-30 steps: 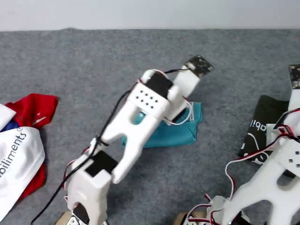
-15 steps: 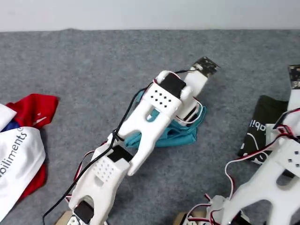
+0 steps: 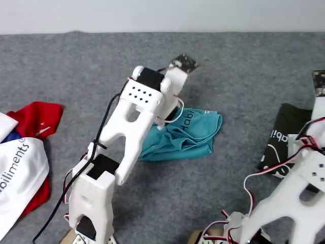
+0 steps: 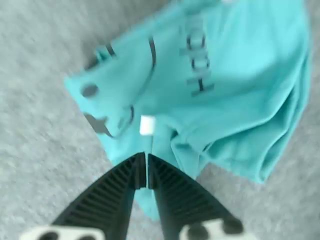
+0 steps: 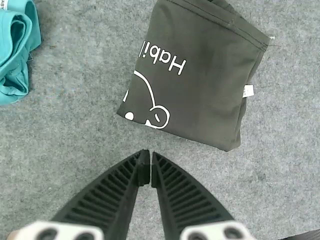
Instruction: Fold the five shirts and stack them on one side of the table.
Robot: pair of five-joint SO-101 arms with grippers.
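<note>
While the left tool (image 4: 146,162) hung with its black ribbed jaws pressed together, its tips lay over the edge of the teal shirt (image 4: 225,90), and whether they pinched any cloth could not be told from that blurred wrist view. The teal shirt (image 3: 185,134) lay loosely bunched near the middle of the grey surface (image 3: 244,76), partly under the left arm (image 3: 137,122). It carried dark lettering and a line drawing on its upper face, and a small white tag (image 4: 147,125) sat just beyond the jaw tips. The right tool (image 5: 146,167) hovered over bare surface with its jaws likewise closed on nothing, just short of the dark shirt (image 5: 192,85). That shirt was folded into a neat rectangle by the right edge of the surface, well apart from the teal one. It showed white lettering above a white outline figure, with a small white care tag (image 5: 247,90) at one side seam. At the far left edge a white shirt (image 3: 18,173) with dark blue print lay crumpled on top of a red shirt (image 3: 38,119), which bore a small white mark, and a sliver of blue cloth (image 3: 10,136) showed between them.
</note>
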